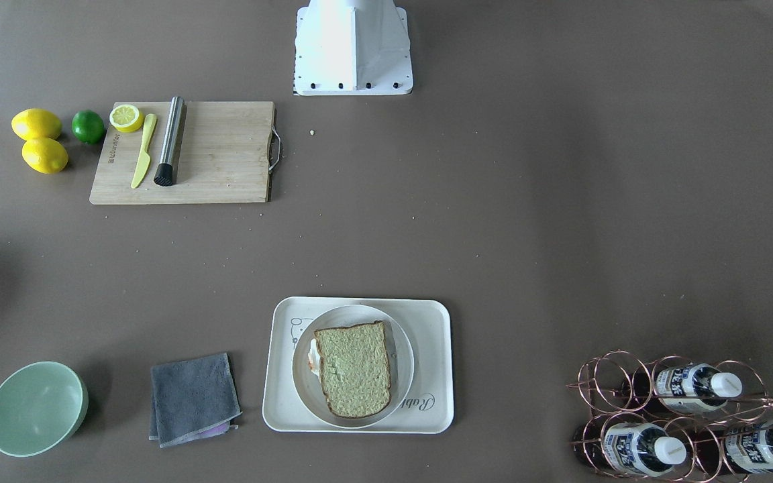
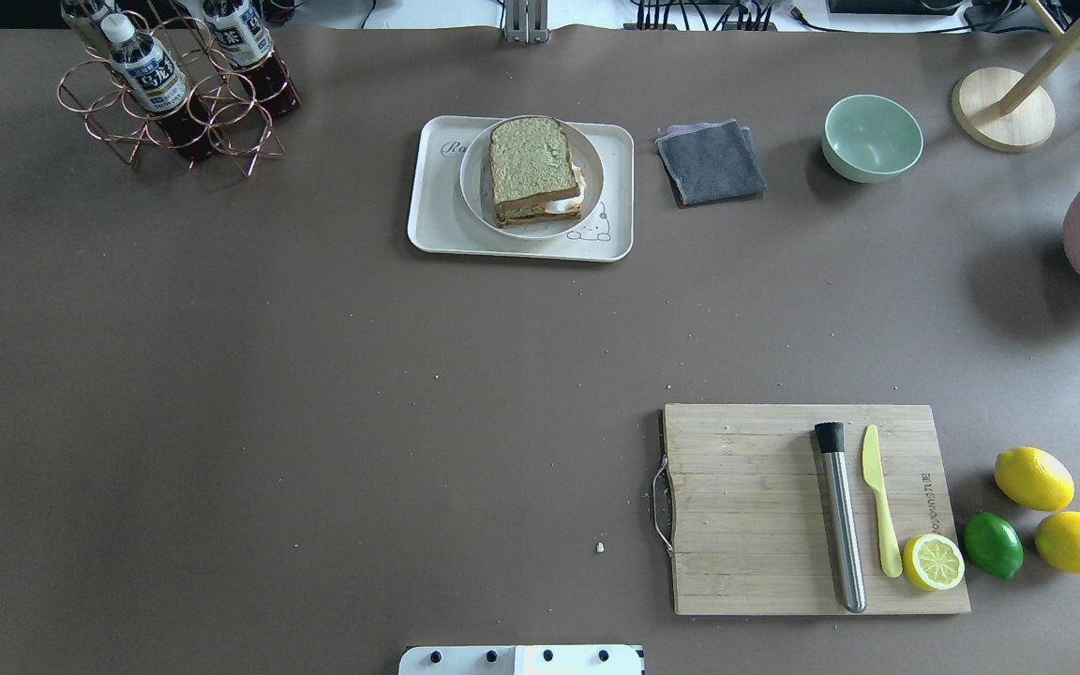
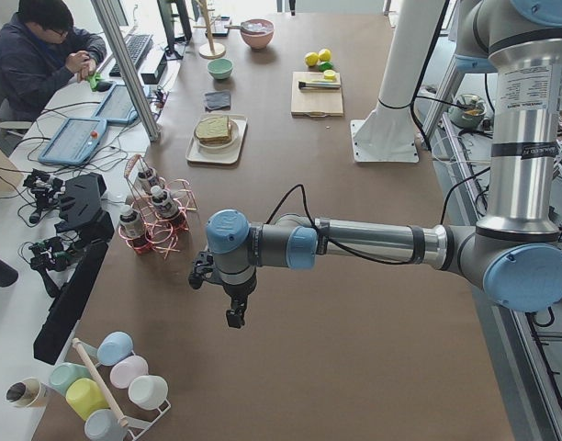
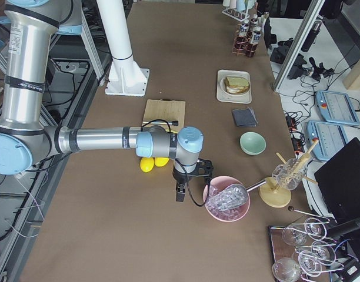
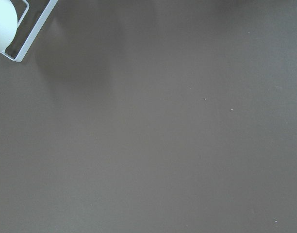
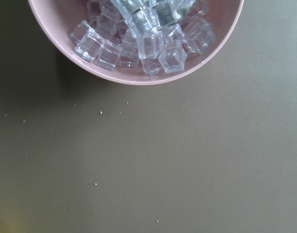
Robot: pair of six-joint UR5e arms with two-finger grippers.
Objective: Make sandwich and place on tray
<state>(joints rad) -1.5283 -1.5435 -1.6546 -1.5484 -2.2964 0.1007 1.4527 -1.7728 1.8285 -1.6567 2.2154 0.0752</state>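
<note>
The sandwich (image 1: 353, 369) has greenish-tan bread with dark crust and a white egg edge showing. It lies on a round white plate (image 1: 402, 339), which sits on the cream tray (image 1: 432, 315). It also shows in the overhead view (image 2: 531, 164), on the tray (image 2: 432, 220). My left gripper (image 3: 235, 317) hangs over bare table near the bottle rack, far from the tray; I cannot tell whether it is open or shut. My right gripper (image 4: 180, 194) hangs beside the pink bowl; I cannot tell its state either.
A copper rack of bottles (image 2: 174, 89) stands left of the tray; a grey cloth (image 2: 711, 161) and a green bowl (image 2: 872, 137) stand to its right. A cutting board (image 2: 765, 511) holds a muddler, a yellow knife and a lemon half. A pink bowl of ice (image 6: 139, 39) is at the right.
</note>
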